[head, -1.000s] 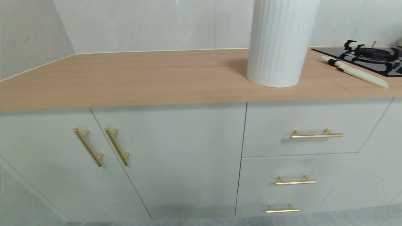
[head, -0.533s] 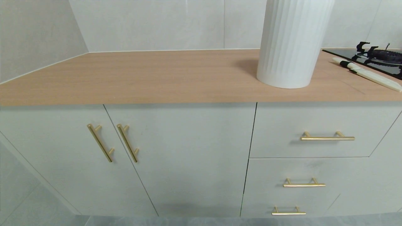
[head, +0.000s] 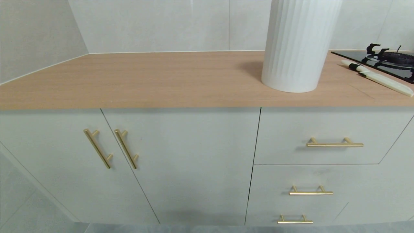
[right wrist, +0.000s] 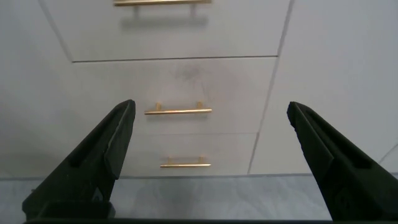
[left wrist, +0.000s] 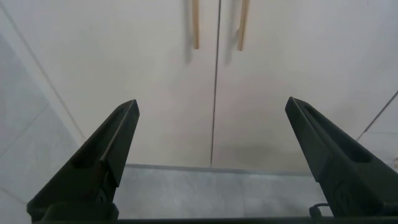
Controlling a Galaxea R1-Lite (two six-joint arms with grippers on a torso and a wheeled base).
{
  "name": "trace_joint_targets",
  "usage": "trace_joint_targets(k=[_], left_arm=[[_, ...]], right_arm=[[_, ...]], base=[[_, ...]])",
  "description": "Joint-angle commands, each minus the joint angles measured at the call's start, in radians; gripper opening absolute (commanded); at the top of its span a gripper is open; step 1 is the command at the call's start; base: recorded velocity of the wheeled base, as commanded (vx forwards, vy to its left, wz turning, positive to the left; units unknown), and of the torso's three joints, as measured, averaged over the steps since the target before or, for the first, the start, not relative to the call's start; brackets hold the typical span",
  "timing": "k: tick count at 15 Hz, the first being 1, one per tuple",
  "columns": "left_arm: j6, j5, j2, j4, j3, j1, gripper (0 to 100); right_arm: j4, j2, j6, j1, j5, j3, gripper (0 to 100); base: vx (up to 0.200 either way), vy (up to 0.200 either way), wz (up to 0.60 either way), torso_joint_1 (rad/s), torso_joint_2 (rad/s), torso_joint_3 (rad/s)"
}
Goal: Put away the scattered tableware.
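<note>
- Left end effector (left wrist: pixel 210 107): spread wide, gripping nothing, low in front of the two cupboard doors (left wrist: pixel 261 93) with their gold handles (left wrist: pixel 194 25).
- Right end effector (right wrist: pixel 210 107): also spread wide, gripping nothing, facing the drawers (right wrist: pixel 180 81) near the floor.
- Knife (head: pixel 376 78): flat on the worktop (head: pixel 145 81) at its right end, just beside the black hob (head: pixel 388 60), pale blade angled toward the front edge.
- Ribbed white container (head: pixel 299 45): upright on the worktop, left of the knife and apart from it.
- Cupboard doors and drawers all closed.
</note>
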State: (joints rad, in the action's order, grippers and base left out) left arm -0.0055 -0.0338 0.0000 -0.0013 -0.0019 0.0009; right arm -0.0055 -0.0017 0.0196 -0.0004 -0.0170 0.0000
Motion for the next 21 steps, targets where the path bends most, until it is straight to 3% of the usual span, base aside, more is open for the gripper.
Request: trace_joint_targets(k=[1, 6, 14, 21], left_arm=[[-0.001, 0.000, 0.002, 0.000, 0.000, 0.001, 100], [-0.001, -0.001, 0.002, 0.000, 0.000, 0.001, 100], [-0.001, 0.000, 0.002, 0.000, 0.000, 0.001, 100], [-0.002, 0.000, 0.002, 0.000, 0.000, 0.001, 100]], right_arm=[[-0.001, 0.002, 0.000, -0.001, 0.000, 0.000, 100], [-0.001, 0.002, 0.000, 0.000, 0.000, 0.000, 100], [-0.001, 0.002, 0.000, -0.001, 0.000, 0.000, 100], [-0.001, 0.002, 0.000, -0.001, 0.000, 0.000, 100]], base=[[0.000, -0.200, 0.00, 0.002, 0.00, 0.002], [0.000, -0.200, 0.00, 0.004, 0.00, 0.000], [0.000, 0.000, 0.00, 0.000, 0.00, 0.000], [0.171, 0.000, 0.00, 0.003, 0.00, 0.003]])
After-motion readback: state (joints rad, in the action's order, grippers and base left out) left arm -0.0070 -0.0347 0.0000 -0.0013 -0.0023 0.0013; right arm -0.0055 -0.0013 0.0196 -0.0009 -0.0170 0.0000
